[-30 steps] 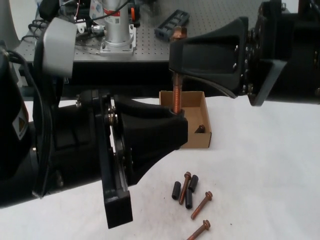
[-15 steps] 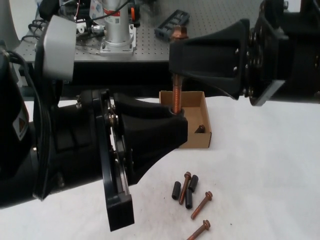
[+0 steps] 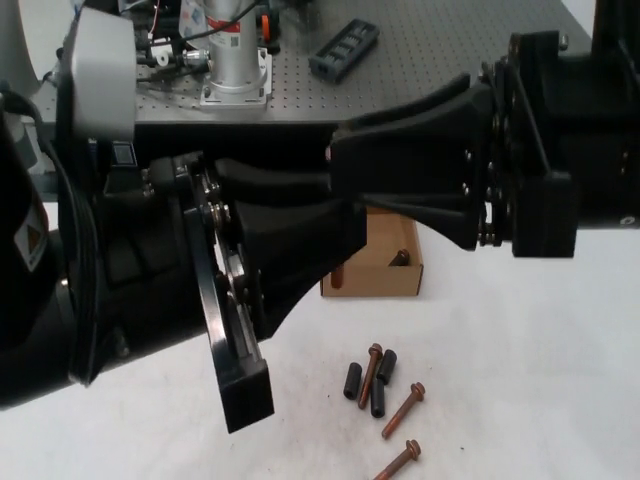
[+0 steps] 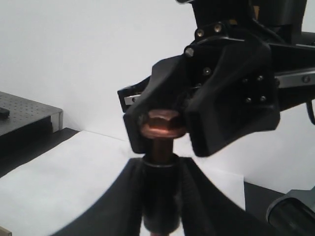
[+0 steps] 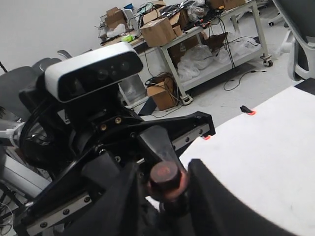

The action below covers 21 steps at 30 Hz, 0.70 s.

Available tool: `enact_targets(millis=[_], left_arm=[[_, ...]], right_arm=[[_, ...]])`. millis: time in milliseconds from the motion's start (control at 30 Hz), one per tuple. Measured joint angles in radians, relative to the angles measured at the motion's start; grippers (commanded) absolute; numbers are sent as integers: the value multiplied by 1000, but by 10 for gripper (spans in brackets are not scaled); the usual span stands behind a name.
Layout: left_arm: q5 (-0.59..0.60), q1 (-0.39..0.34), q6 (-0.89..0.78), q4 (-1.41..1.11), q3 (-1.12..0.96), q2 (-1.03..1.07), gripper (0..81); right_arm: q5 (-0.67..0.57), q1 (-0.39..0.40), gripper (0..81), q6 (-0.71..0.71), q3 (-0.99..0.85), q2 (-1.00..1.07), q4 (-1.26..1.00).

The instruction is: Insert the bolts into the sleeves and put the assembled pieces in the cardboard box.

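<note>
My left gripper (image 4: pixel 160 169) is shut on a black sleeve (image 4: pixel 160 189), held upright above the table. A copper bolt (image 4: pixel 160 125) sits in the sleeve, its hex head just above the sleeve's rim. My right gripper (image 5: pixel 165 184) is shut on that bolt head (image 5: pixel 165 174) from the opposite side. In the high view the left gripper (image 3: pixel 345 225) and right gripper (image 3: pixel 340 160) meet in front of the cardboard box (image 3: pixel 400 281). A copper tip (image 3: pixel 337 273) pokes out below the left fingers. One assembled piece (image 3: pixel 402 257) lies in the box.
Loose on the white cloth near the front lie three bolts (image 3: pixel 403 410) and three black sleeves (image 3: pixel 352 380). Behind the cloth is a perforated metal bench (image 3: pixel 430 40) with a grey post (image 3: pixel 235 50) and a dark tray (image 3: pixel 343 48).
The right gripper has come down with the bolt, and the long shank has slid into the sleeve. The left gripper has lifted slightly toward it.
</note>
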Motion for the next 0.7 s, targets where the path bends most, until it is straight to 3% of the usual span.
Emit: enact_targets(millis=[100, 267, 467, 700], left_arm=[[-2, 0, 0, 0, 0, 0, 6], [-29, 0, -3, -4, 0, 0, 6], [-149, 3, -99, -7, -4, 35, 6], [-333, 70, -246, 73, -202, 386, 6]], right_arm=[[19, 0, 276, -6, 0, 0, 0], [90, -36, 471, -2, 0, -47, 9], [230, -150, 440, 54, 0, -171, 69], [370, -252, 440, 62, 0, -229, 372]])
